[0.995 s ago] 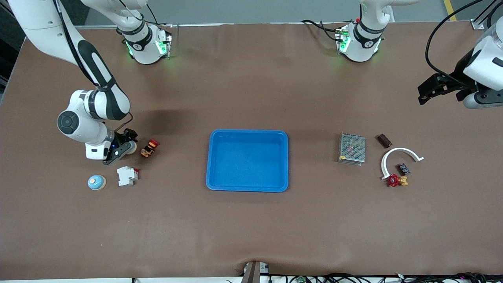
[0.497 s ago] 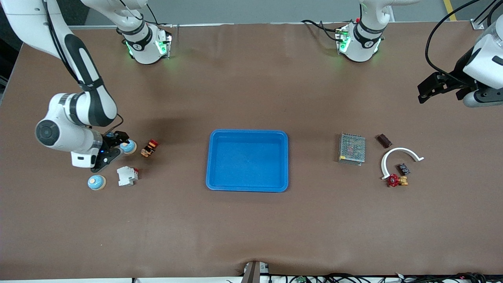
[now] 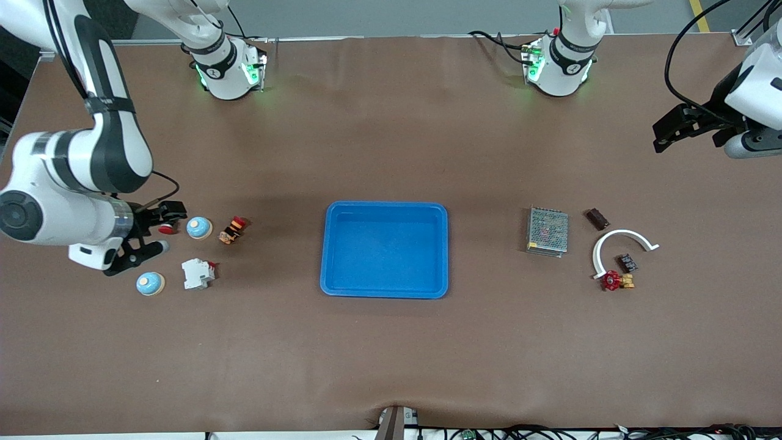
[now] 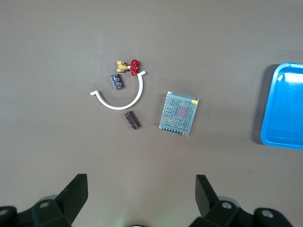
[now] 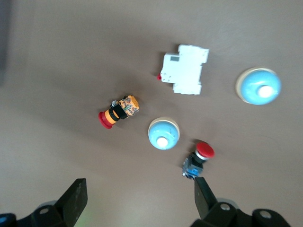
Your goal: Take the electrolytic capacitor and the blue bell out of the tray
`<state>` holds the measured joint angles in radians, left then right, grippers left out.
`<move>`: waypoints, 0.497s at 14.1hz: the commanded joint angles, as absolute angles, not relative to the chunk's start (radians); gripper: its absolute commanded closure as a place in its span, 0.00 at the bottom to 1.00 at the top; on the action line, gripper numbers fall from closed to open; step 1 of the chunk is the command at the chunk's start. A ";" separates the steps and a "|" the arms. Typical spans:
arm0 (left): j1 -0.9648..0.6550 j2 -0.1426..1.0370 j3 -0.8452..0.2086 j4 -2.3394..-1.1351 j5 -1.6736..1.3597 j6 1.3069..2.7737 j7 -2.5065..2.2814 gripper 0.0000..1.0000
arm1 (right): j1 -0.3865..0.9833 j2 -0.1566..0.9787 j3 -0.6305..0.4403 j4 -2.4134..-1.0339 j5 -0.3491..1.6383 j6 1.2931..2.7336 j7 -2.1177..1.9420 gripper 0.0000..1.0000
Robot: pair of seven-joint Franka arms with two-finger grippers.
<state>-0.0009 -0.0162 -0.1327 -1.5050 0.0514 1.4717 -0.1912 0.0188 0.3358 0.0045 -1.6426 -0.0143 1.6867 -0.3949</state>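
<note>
Black fingers on my right gripper [image 3: 145, 231] stand wide apart with nothing between them; it hangs over the right arm's end of the brown table [image 3: 391, 354], above a red-capped push button [image 3: 165, 228] that sits just beside it. From that button, a light-blue domed bell with a pale centre [image 3: 198, 227] lies close at three o'clock in the front view, and an orange-and-black cylindrical part with a red cap [image 3: 233, 230] lies just past it on the same line. A second light-blue bell [image 3: 149, 283] rests at about six o'clock from the gripper, nearer to the front camera, with a white plastic circuit breaker [image 3: 197, 273] just beside it. My left gripper [image 3: 687, 126] is also spread wide and empty, waiting high over the left arm's end of the table. In its wrist view I see a small black block-shaped capacitor [image 4: 117, 81] lying inside the curve of a white plastic arc [image 4: 119, 100], near a red-handled brass valve [image 4: 129, 67]. A dark brown ribbed component [image 4: 132, 120] sits just outside the arc, and a metal mesh-covered power supply box [image 4: 179, 113] lies near it toward the table's middle. A blue rectangular plastic tray [image 3: 384, 208] sits at the centre, well apart from both clusters.
</note>
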 commanded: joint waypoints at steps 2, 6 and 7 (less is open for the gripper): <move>0.006 -0.015 -0.135 -1.500 0.052 1.466 -0.172 0.00 | 0.015 0.345 -0.003 -1.499 -0.048 1.576 -0.368 0.00; 0.006 -0.031 -0.137 -1.503 0.043 1.456 -0.173 0.00 | -0.005 0.325 -0.006 -1.372 -0.044 1.496 -0.289 0.00; 0.005 -0.035 -0.138 -1.505 0.041 1.454 -0.173 0.00 | -0.009 0.324 -0.008 -1.338 -0.044 1.477 -0.285 0.00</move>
